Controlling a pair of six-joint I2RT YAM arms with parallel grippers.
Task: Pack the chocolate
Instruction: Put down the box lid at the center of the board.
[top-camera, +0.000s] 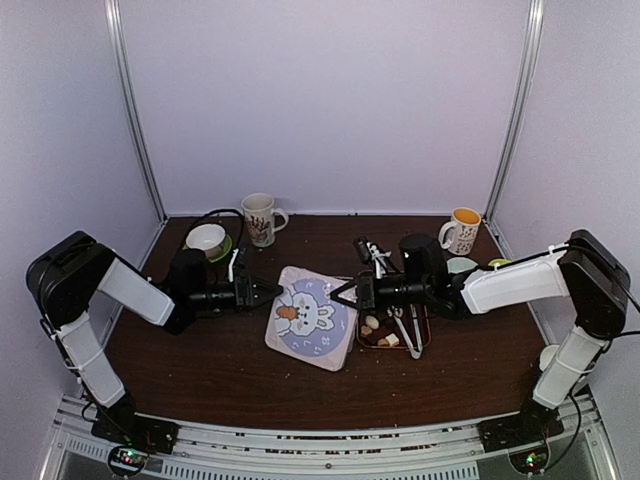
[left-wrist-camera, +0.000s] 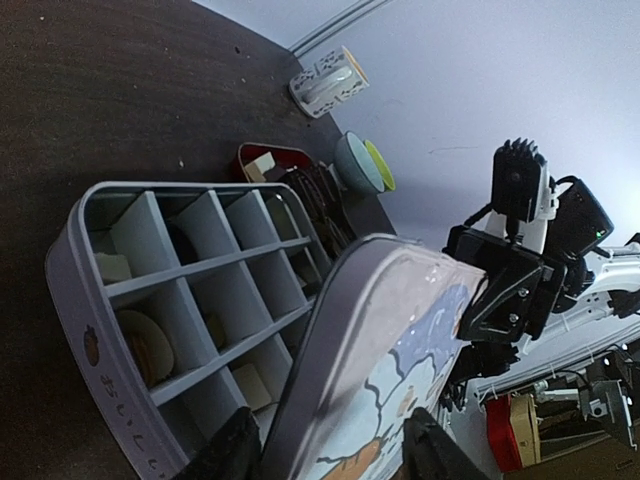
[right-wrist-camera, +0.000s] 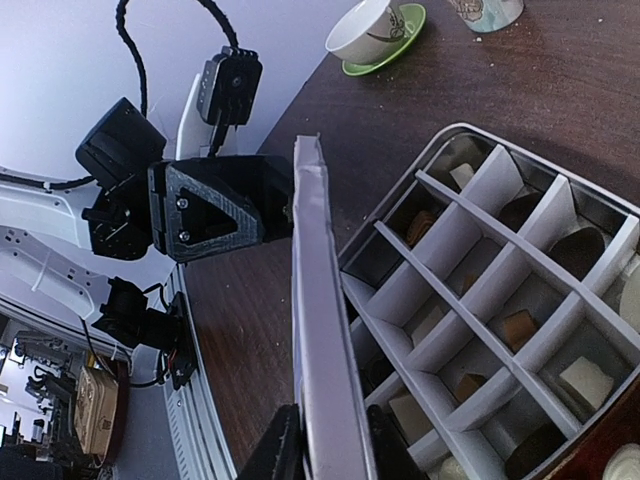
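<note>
Dark table topped by divided box. Lid held tilted over box, clamped at opposite edges by left gripper and right gripper. Chocolate lodged in box compartments; more pieces left in red tray.

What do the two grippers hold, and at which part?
Both hold the lid: left gripper on its left edge, right gripper on its right edge.
</note>
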